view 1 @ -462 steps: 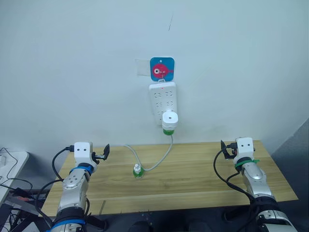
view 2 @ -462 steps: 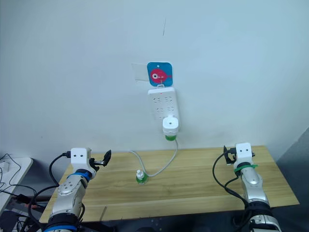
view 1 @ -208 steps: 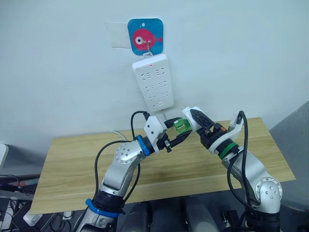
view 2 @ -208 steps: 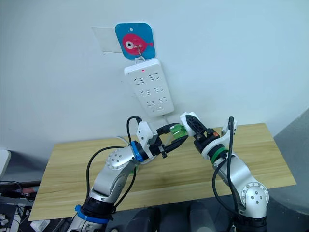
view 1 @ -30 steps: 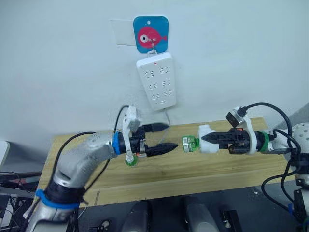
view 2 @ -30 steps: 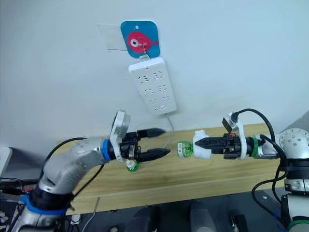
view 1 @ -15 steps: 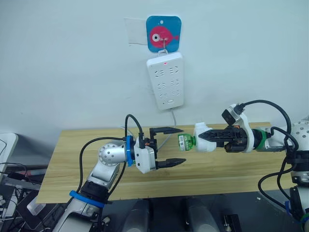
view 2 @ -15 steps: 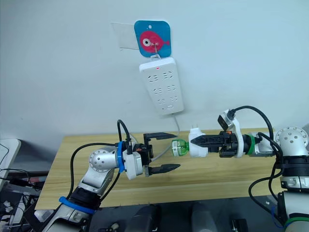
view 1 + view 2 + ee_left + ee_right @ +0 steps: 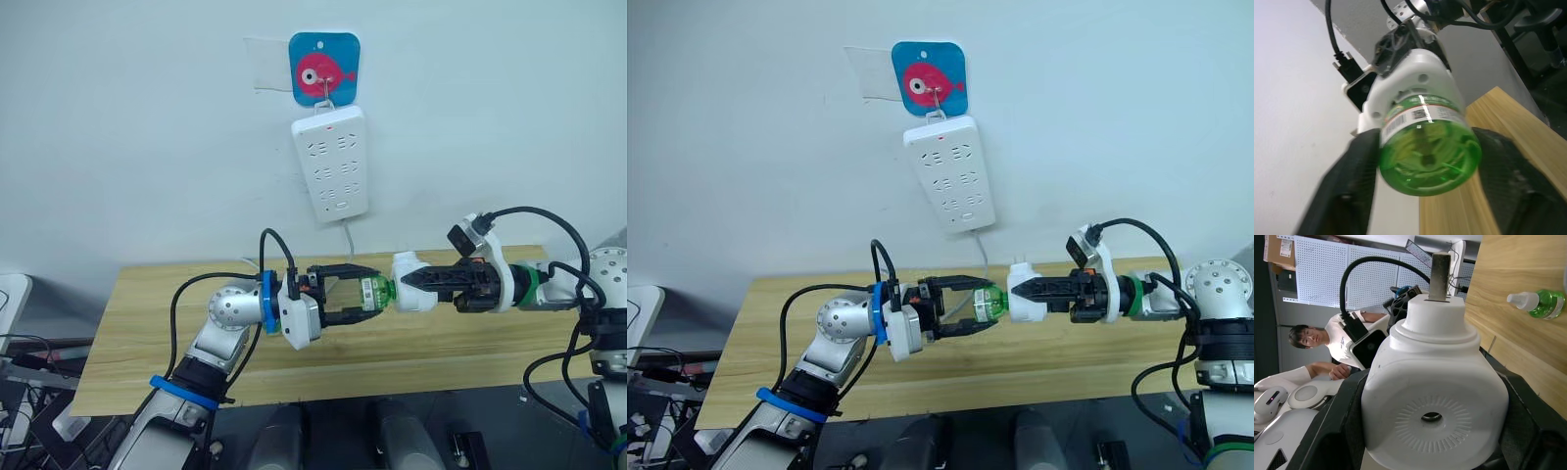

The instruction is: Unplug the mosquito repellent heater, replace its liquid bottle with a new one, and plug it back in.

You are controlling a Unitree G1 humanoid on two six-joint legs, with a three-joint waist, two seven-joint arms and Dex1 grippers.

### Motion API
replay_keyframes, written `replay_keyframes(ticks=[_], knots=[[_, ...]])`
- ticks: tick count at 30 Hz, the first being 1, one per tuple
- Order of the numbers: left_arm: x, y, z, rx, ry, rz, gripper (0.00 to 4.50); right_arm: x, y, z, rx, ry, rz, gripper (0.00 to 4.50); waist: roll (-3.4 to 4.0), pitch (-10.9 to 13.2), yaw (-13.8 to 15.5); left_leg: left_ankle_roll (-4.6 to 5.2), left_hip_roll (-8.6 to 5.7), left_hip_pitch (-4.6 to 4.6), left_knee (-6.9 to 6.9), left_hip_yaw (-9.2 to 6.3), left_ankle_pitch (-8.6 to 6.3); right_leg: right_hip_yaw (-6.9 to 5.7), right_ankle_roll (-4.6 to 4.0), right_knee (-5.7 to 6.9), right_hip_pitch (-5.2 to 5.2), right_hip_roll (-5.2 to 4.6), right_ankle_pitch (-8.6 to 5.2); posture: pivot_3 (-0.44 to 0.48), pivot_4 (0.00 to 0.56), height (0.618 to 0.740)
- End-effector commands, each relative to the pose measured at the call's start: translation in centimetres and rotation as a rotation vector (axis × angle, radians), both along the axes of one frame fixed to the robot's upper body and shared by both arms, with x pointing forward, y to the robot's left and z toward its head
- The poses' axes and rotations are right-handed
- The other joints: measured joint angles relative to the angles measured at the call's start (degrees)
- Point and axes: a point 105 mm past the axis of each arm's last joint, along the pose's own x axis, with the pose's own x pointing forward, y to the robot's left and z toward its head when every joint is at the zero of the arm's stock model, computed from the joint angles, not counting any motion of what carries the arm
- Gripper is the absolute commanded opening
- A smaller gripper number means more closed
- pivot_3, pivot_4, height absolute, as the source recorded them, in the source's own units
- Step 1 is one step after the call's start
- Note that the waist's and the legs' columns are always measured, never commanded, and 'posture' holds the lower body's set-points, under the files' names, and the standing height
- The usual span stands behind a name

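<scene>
Right tool (image 9: 416, 281) gripping unplugged heater (image 9: 409, 281) above desk (image 9: 137, 323), green bottle (image 9: 374, 290) pointing sideways toward left tool (image 9: 361, 294). Left tool's fingers closing around bottle, lying along same horizontal axis. Spare bottle (image 9: 1537, 303) lying on desk.

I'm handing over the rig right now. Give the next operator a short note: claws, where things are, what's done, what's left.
Right claw: shut on the small white rounded plastic heater, held unplugged over the wooden table.
Left claw: fingers on either side of the green liquid bottle attached to the heater; firm grip unclear.
Spare green bottle with white cap lies on the table.
White power strip hangs on the wall.
Done: unplugging.
Left: remove this bottle, fit the spare, plug back in.
</scene>
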Motion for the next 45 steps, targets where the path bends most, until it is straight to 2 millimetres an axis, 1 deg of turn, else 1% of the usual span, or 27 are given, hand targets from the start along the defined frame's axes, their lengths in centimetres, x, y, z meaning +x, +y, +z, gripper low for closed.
replay_keyframes(ticks=[1, 3, 5, 6, 8, 10, 11, 13, 15, 17, 19, 20, 22, 24, 28, 31, 36, 38, 39, 41, 43, 45], knots=[[-0.4, -0.3, 0.9, -0.037, -0.019, -0.023, 2.28, -0.7, 0.2, 1.2, 0.033, -0.036, 0.039, 3.01, 0.00, 0.0, -0.1, 0.00, 0.00, 0.00, 0.00, 0.00, 0.00, 0.01, 0.00, 0.00, 0.00, 0.00, 0.00, -0.109, 0.234, 0.740], [-0.5, -0.4, 1.0, -0.045, 0.033, -0.043, 2.28, -0.7, 0.1, 1.1, 0.025, -0.033, 0.036, 3.01, 0.00, 0.0, -0.1, 0.00, 0.00, 0.00, 0.00, 0.00, 0.00, 0.00, 0.00, 0.00, 0.00, 0.00, 0.00, -0.109, 0.235, 0.740], [-0.9, -0.5, 0.7, -0.037, 0.222, -0.081, 2.28, -0.7, 0.0, 1.0, 0.011, -0.033, 0.034, 3.01, 0.00, 0.0, -0.2, 0.01, 0.00, 0.00, 0.00, -0.01, 0.00, 0.00, 0.00, 0.01, 0.00, 0.00, 0.00, -0.109, 0.237, 0.740], [-0.7, -0.4, 1.0, -0.055, 0.354, -0.079, 2.28, -0.7, -0.1, 0.9, 0.002, -0.035, 0.032, 3.01, 0.00, 0.0, -0.2, 0.01, 0.01, 0.00, 0.00, -0.02, 0.00, 0.00, 0.01, 0.01, 0.00, 0.01, 0.00, -0.108, 0.237, 0.740], [-0.5, -0.5, 1.5, -0.073, 0.563, -0.066, 2.28, -0.9, -0.3, 0.7, -0.021, -0.042, 0.032, 3.01, 0.01, 0.0, -0.4, 0.01, 0.01, 0.00, -0.01, -0.04, 0.00, 0.00, 0.01, 0.01, 0.00, 0.02, 0.00, -0.099, 0.229, 0.740], [-0.3, -0.6, 2.1, -0.119, 0.839, -0.061, 2.28, -1.1, -0.5, 0.5, -0.043, -0.045, 0.034, 3.01, 0.01, 0.0, -0.4, 0.01, 0.01, 0.00, -0.01, -0.08, 0.00, -0.02, 0.02, 0.01, 0.00, 0.03, -0.01, -0.099, 0.230, 0.740], [-0.4, -0.6, 2.0, -0.122, 1.009, -0.073, 2.28, -1.3, -0.5, 0.4, -0.058, -0.048, 0.043, 3.01, 0.00, 0.0, -0.4, 0.01, 0.01, -0.01, 0.00, -0.11, 0.00, -0.04, 0.03, 0.01, 0.01, 0.05, -0.01, -0.098, 0.232, 0.740], [-1.1, -0.5, 1.9, -0.093, 1.289, -0.115, 2.28, -1.7, -0.5, 0.2, -0.074, -0.054, 0.062, 3.01, -0.01, 0.1, -0.5, 0.02, 0.00, -0.01, 0.01, -0.14, 0.01, -0.05, 0.04, 0.04, 0.01, 0.06, -0.02, -0.096, 0.229, 0.740], [-1.5, 0.0, 1.7, -0.064, 1.588, -0.161, 2.28, -2.0, -0.4, 0.2, -0.082, -0.063, 0.083, 3.01, -0.04, 0.1, -0.6, 0.02, 0.02, 0.01, 0.01, -0.19, 0.01, -0.10, 0.05, 0.05, 0.02, 0.09, -0.03, -0.097, 0.228, 0.740], [-1.4, 0.7, 1.8, -0.073, 1.833, -0.213, 2.28, -2.1, -0.3, 0.3, -0.083, -0.071, 0.097, 3.01, -0.02, 0.1, -0.9, 0.02, 0.03, 0.02, 0.01, -0.21, 0.01, -0.12, 0.05, 0.08, 0.01, 0.13, -0.03, -0.097, 0.230, 0.740], [-0.7, 1.6, 1.4, -0.120, 2.007, -0.228, 2.28, -2.2, -0.1, 0.3, -0.084, -0.077, 0.108, 3.01, -0.04, 0.1, -1.2, 0.02, 0.02, 0.04, 0.01, -0.20, 0.01, -0.12, 0.06, 0.10, 0.02, 0.15, -0.04, -0.097, 0.228, 0.740], [-0.3, 1.9, 1.0, -0.138, 2.068, -0.218, 2.28, -2.1, 0.0, 0.3, -0.083, -0.078, 0.109, 3.01, -0.04, 0.1, -1.4, 0.02, 0.02, 0.05, 0.01, -0.20, 0.01, -0.12, 0.06, 0.10, 0.02, 0.15, -0.04, -0.097, 0.228, 0.740], [-0.6, 2.2, 0.2, -0.100, 2.123, -0.196, 2.28, -2.1, 0.1, 0.2, -0.080, -0.079, 0.109, 3.01, -0.07, 0.1, -1.5, 0.01, -0.01, 0.05, 0.01, -0.19, 0.01, -0.09, 0.06, 0.10, 0.01, 0.14, -0.04, -0.098, 0.228, 0.740], [-1.2, 2.4, 0.1, -0.056, 2.143, -0.201, 2.28, -2.1, 0.1, 0.3, -0.079, -0.082, 0.111, 3.01, -0.07, 0.1, -1.5, 0.01, -0.03, 0.04, 0.00, -0.16, 0.01, -0.05, 0.06, 0.09, -0.01, 0.14, -0.04, -0.100, 0.230, 0.740], [-0.8, 2.3, 0.3, -0.088, 2.134, -0.186, 2.28, -1.9, -0.1, 0.3, -0.083, -0.084, 0.093, 3.01, -0.06, 0.1, -1.5, -0.01, -0.04, 0.05, 0.01, -0.13, 0.02, -0.01, 0.05, 0.08, -0.01, 0.09, -0.04, -0.103, 0.231, 0.740], [-0.7, 2.6, 0.4, -0.095, 2.118, -0.169, 2.28, -1.2, -0.9, 0.3, -0.090, -0.076, 0.043, 3.01, -0.07, 0.1, -1.4, -0.01, -0.05, 0.04, 0.01, -0.12, 0.02, 0.00, 0.05, 0.07, 0.00, 0.07, -0.04, -0.103, 0.231, 0.740], [-1.3, 3.8, 0.5, -0.075, 2.081, -0.144, 2.28, 0.1, -3.0, 0.1, -0.129, -0.056, -0.073, 3.01, -0.06, 0.1, -1.4, -0.01, -0.05, 0.04, -0.01, -0.08, 0.02, 0.03, 0.04, 0.07, -0.02, 0.07, -0.04, -0.099, 0.235, 0.740], [-1.8, 4.6, 0.8, -0.080, 2.044, -0.141, 2.28, 1.5, -5.0, -0.6, -0.213, -0.069, -0.198, 3.01, -0.07, 0.1, -1.4, -0.01, -0.05, 0.05, -0.02, -0.05, 0.02, 0.05, 0.04, 0.06, -0.02, 0.07, -0.04, -0.097, 0.243, 0.740], [-1.9, 4.8, 0.7, -0.084, 2.024, -0.127, 2.28, 2.4, -6.1, -1.4, -0.284, -0.075, -0.266, 3.01, -0.06, 0.2, -1.4, -0.01, -0.05, 0.04, -0.02, -0.04, 0.02, 0.05, 0.04, 0.05, -0.02, 0.07, -0.05, -0.094, 0.245, 0.740], [-1.7, 4.9, 0.6, -0.113, 2.008, -0.119, 2.28, 3.0, -7.2, -2.2, -0.364, -0.090, -0.319, 3.01, -0.05, 0.2, -1.4, -0.01, -0.06, 0.05, -0.02, -0.02, 0.02, 0.07, 0.04, 0.05, -0.02, 0.07, -0.05, -0.094, 0.248, 0.740], [-1.6, 4.8, 0.6, -0.145, 1.989, -0.113, 2.28, 3.8, -8.9, -4.7, -0.592, -0.137, -0.372, 3.01, -0.06, 0.2, -1.3, -0.01, -0.06, 0.05, -0.02, -0.02, 0.02, 0.06, 0.04, 0.05, -0.02, 0.07, -0.05, -0.094, 0.254, 0.740], [-1.8, 4.4, 0.5, -0.153, 1.971, -0.115, 2.28, 4.6, -11.0, -6.8, -0.796, -0.191, -0.414, 3.01, -0.08, 0.2, -1.3, -0.01, -0.06, 0.05, -0.02, -0.02, 0.02, 0.06, 0.05, 0.03, -0.02, 0.06, -0.05, -0.086, 0.258, 0.740]])
